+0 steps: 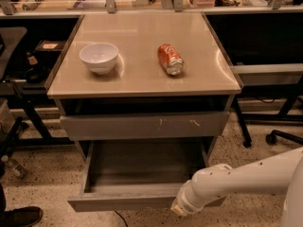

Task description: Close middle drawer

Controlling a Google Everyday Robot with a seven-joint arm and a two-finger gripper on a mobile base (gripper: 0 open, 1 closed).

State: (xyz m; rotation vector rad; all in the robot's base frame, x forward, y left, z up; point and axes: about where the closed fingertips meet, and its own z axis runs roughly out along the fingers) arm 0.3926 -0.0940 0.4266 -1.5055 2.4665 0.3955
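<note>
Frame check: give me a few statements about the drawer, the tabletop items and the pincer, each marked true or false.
1. The middle drawer is pulled out. True.
2. The orange soda can stands upright. False: it lies on its side.
3. The white bowl sits left of the can on the tabletop. True.
4. The pincer hovers above the bowl. False: it is low, at the open drawer's front panel, toward its right end.
</note>
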